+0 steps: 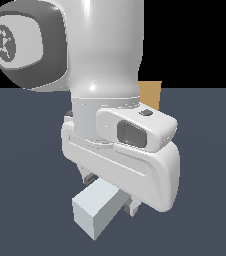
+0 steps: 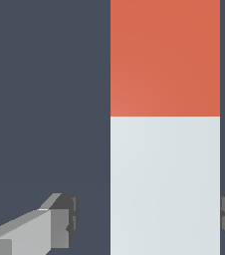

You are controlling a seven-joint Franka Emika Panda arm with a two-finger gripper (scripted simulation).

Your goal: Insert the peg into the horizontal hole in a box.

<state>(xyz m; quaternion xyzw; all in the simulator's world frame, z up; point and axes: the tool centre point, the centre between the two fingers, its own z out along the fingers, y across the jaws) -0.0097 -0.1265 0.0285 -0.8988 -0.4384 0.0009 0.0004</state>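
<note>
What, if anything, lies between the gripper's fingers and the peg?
Nothing visible. In the wrist view the peg sits between the two fingers, with only bare floor in the gaps. The gripper is open around it.

My arm's shell (image 1: 110, 55) looks like glossy white plastic with soft highlights. My fingers (image 2: 45, 231) are matt grey, like dull metal or hard plastic. The peg (image 2: 164, 184) is smooth and matt, pale grey-white with an orange-red end. The box (image 1: 151, 95) is flat, plain tan. The table (image 1: 25, 165) is uniform matt slate-blue.
</note>
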